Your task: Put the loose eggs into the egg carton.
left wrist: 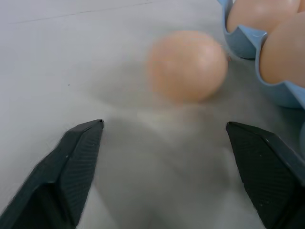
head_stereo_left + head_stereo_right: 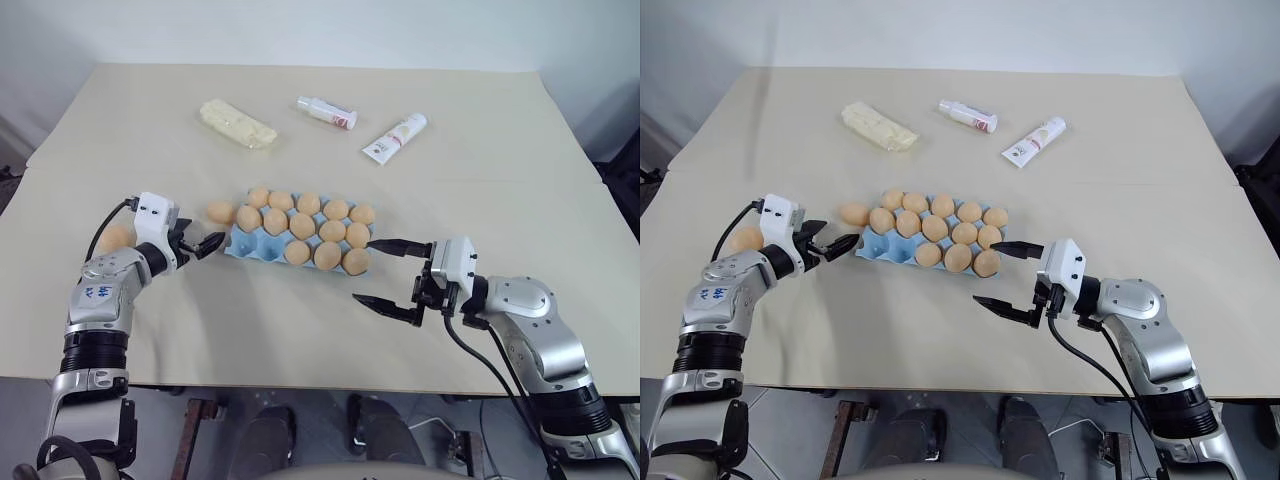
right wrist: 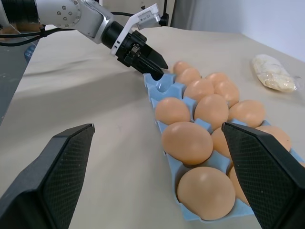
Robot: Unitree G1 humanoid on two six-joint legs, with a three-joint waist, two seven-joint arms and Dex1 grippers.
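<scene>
Just ahead of L tool (image 2: 204,244): egg (image 2: 220,212).

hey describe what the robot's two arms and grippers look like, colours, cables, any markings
Both arms are silver-grey metal with black ribbed bands lower down. Each ends in a white wrist block carrying a gripper of two black pointed fingers with textured pads: left gripper, right gripper. A black cable loops from each wrist block back along the arm. The left arm bears a small blue marking.

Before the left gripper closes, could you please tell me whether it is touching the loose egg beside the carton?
Apart. The left wrist view shows bare table between the left gripper and the loose egg.
</scene>
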